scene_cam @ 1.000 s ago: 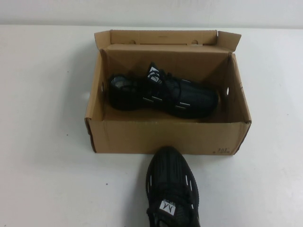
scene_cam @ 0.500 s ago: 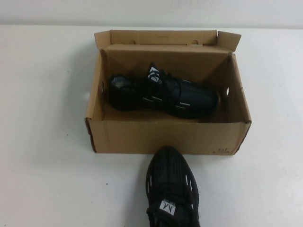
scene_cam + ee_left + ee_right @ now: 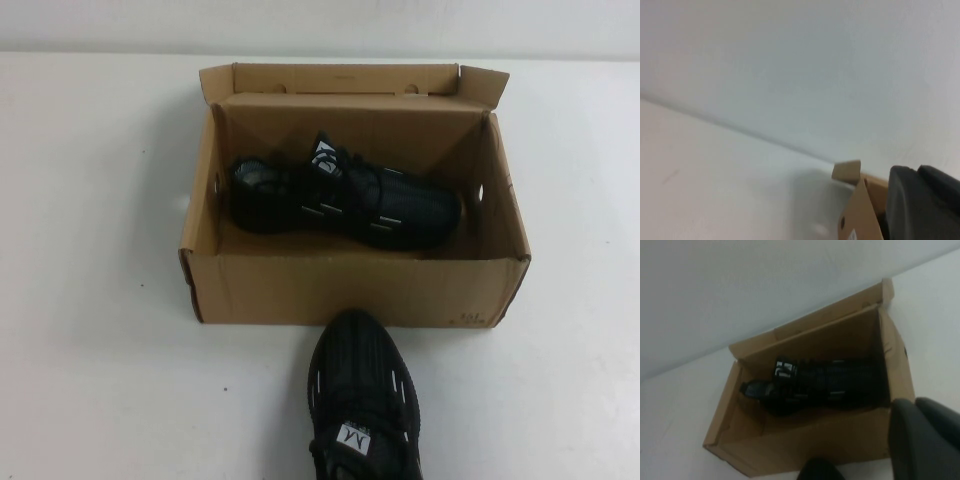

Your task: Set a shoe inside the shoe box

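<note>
The brown cardboard shoe box (image 3: 350, 290) stands open on the white table, its flap lid folded back at the far side. One black shoe (image 3: 345, 200) with white dashes lies on its side inside it, toe to the right. A matching shoe (image 3: 362, 400) sits on the table just in front of the box, toe touching the front wall. Neither arm shows in the high view. My left gripper (image 3: 917, 175) is shut and empty, off beside a box corner (image 3: 860, 210). My right gripper (image 3: 916, 410) is shut and empty, on the near side of the box (image 3: 815, 440), looking down at the boxed shoe (image 3: 815, 385).
White table (image 3: 100, 350) stretches to both sides of the box, with a pale wall (image 3: 320, 25) behind its far edge. The box has small round holes in its side walls (image 3: 217, 182).
</note>
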Robot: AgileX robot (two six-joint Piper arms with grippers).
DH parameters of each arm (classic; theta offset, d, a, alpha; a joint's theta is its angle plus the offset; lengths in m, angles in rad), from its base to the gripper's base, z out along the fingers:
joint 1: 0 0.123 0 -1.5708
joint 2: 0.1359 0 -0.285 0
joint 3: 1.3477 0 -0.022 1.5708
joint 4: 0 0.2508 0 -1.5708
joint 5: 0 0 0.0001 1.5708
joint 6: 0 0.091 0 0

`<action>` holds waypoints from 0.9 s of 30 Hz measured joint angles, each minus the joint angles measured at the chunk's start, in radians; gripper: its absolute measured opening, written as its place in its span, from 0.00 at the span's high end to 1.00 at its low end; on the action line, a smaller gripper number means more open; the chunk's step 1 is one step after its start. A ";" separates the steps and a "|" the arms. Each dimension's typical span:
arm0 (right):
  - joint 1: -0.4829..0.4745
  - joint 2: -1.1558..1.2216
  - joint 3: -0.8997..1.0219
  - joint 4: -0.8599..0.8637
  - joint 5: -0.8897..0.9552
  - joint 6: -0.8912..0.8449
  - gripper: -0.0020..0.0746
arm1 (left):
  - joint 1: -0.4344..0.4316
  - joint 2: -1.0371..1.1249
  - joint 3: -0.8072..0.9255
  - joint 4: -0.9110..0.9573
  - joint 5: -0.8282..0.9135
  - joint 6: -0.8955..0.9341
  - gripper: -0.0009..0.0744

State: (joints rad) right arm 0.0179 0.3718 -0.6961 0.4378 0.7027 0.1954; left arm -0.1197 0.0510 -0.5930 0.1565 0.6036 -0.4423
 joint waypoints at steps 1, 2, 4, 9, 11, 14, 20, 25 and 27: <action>0.000 0.003 0.002 0.016 0.013 -0.025 0.99 | 0.000 0.000 0.000 -0.024 0.032 0.022 0.99; 0.000 0.007 0.002 0.031 0.022 -0.063 0.99 | 0.000 0.002 0.000 -0.048 0.050 0.046 0.99; 0.003 0.012 0.002 0.066 0.034 -0.143 0.99 | 0.000 0.008 0.000 -0.092 0.085 0.119 0.99; 0.017 0.068 -0.006 0.119 0.099 -0.213 0.99 | -0.003 0.065 0.000 -0.168 0.151 0.231 0.99; 0.017 0.121 -0.021 0.118 0.144 -0.218 0.99 | -0.016 0.092 0.000 -0.176 0.164 0.243 0.99; 0.018 0.208 -0.063 0.101 0.214 -0.241 0.99 | -0.049 0.136 0.000 -0.180 0.195 0.248 0.99; 0.018 0.375 -0.173 0.104 0.365 -0.364 0.99 | -0.102 0.256 -0.062 -0.180 0.277 0.277 0.99; 0.020 0.410 -0.194 0.216 0.384 -0.484 0.99 | -0.108 0.343 -0.141 -0.180 0.326 0.294 0.99; 0.037 0.410 -0.196 0.264 0.384 -0.521 0.99 | -0.108 0.363 -0.166 -0.180 0.332 0.296 0.99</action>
State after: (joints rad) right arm 0.0547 0.7820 -0.8919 0.7022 1.0868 -0.3255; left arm -0.2282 0.4142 -0.7588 -0.0232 0.9360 -0.1459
